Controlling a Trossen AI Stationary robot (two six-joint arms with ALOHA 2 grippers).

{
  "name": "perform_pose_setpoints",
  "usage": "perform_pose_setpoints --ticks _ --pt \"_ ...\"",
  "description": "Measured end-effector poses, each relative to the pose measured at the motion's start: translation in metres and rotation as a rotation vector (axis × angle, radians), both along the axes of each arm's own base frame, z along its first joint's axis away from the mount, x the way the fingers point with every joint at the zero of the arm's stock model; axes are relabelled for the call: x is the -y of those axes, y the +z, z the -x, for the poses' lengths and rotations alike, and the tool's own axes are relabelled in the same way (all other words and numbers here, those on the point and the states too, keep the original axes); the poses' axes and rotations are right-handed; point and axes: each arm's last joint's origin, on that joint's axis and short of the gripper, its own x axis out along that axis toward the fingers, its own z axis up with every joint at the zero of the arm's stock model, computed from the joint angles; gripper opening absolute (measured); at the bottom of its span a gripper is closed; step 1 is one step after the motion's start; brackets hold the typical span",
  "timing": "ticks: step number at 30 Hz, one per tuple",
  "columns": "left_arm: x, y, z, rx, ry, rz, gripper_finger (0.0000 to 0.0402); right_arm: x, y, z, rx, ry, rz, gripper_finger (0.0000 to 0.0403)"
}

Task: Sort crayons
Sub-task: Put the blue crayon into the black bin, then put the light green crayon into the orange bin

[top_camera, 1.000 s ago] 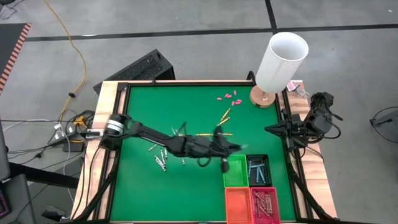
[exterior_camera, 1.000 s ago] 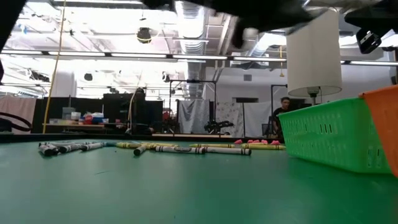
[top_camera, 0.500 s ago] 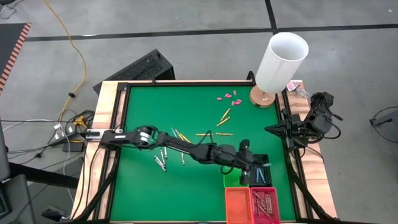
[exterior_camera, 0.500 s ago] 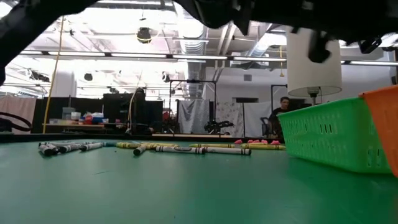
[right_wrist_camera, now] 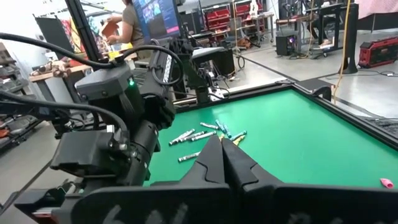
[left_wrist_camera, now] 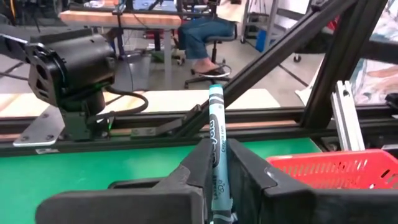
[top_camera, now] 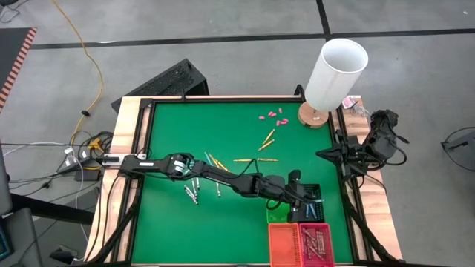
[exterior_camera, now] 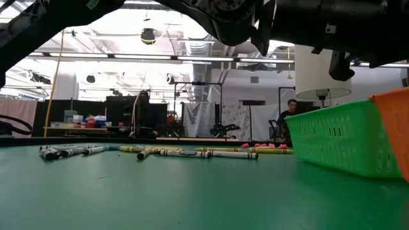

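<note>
Since a second ago my left arm has swung out from the middle of the green bench (top_camera: 171, 222) to reach over the bins, so my left tool (top_camera: 310, 201) now hangs above the dark bin (top_camera: 318, 193) that holds blue crayons, just behind the red bin (top_camera: 316, 245) and beside the green bin (top_camera: 278, 215). In the left wrist view a light blue crayon (left_wrist_camera: 215, 143) stands upright between my fingers (left_wrist_camera: 198, 163), which sit close on either side of it with only a sliver of slack, so the tool has hold of it. More crayons lie loose on the bench: a grey-white cluster (top_camera: 191, 189) near my left elbow and several yellow-orange ones (top_camera: 256, 159) toward the middle, with small pink pieces (top_camera: 272, 115) farther back near the white cylinder (top_camera: 335, 74). The orange bin (top_camera: 283, 246) sits at the front edge. My right tool (top_camera: 324, 154) is parked at the right rim of the bench, fingers pressed together on nothing.
</note>
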Motion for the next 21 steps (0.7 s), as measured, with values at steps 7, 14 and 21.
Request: perform_pose_setpoints --ticks 7,14,21 --pt "-0.0002 -0.0002 0.0000 0.001 0.029 -0.021 0.0032 0.0000 0.0000 0.0000 0.000 0.000 -0.001 0.0000" --pt "0.0006 -0.0004 0.0001 0.005 -0.002 -0.061 0.0048 0.0000 0.0000 0.0000 0.000 0.000 -0.001 0.0000" --pt "0.0010 -0.0050 0.0006 -0.041 -0.022 -0.062 0.0114 0.0000 0.0000 0.0000 0.000 0.000 -0.002 0.0000"
